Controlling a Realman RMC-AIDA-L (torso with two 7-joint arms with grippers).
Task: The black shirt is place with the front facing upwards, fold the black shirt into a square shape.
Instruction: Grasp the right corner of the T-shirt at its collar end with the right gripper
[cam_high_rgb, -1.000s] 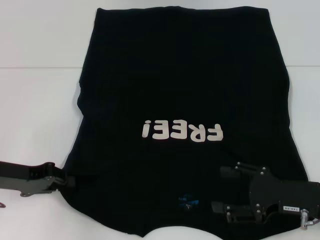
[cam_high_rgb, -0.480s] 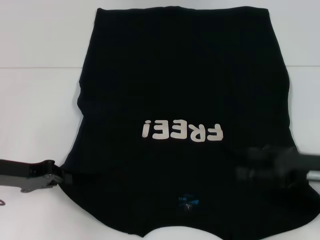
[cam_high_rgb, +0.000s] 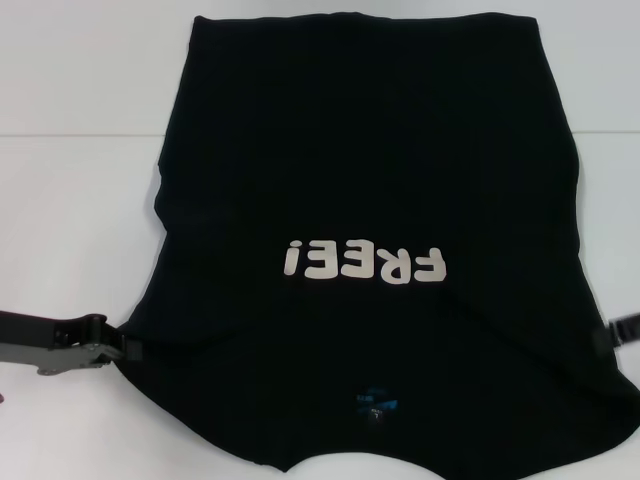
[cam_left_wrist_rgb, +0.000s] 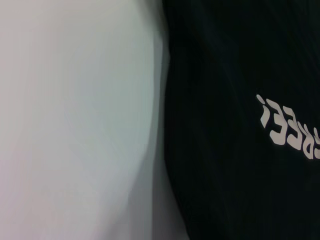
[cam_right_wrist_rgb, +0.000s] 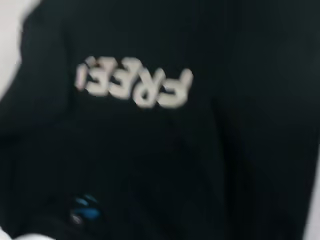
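Observation:
The black shirt (cam_high_rgb: 370, 150) lies flat on the white table (cam_high_rgb: 70, 200), front up, with no sleeves sticking out at its sides. Its white "FREE!" lettering (cam_high_rgb: 365, 264) reads upside down in the head view, and the small blue neck label (cam_high_rgb: 377, 403) is near the table's front edge. My left gripper (cam_high_rgb: 128, 350) is low on the table, its tip at the shirt's left edge. Only a sliver of my right gripper (cam_high_rgb: 618, 331) shows at the shirt's right edge. The left wrist view shows the shirt (cam_left_wrist_rgb: 235, 175) beside bare table (cam_left_wrist_rgb: 75, 125). The right wrist view looks down on the shirt (cam_right_wrist_rgb: 225, 165) and its lettering (cam_right_wrist_rgb: 135, 86).
White table surface surrounds the shirt on the left, the right and the far side. The shirt's hem end reaches the top of the head view. The collar end lies at the near edge.
My right gripper has pulled away from above the shirt's near right part, out to the right edge of the view. My left gripper has closed on the shirt's left edge.

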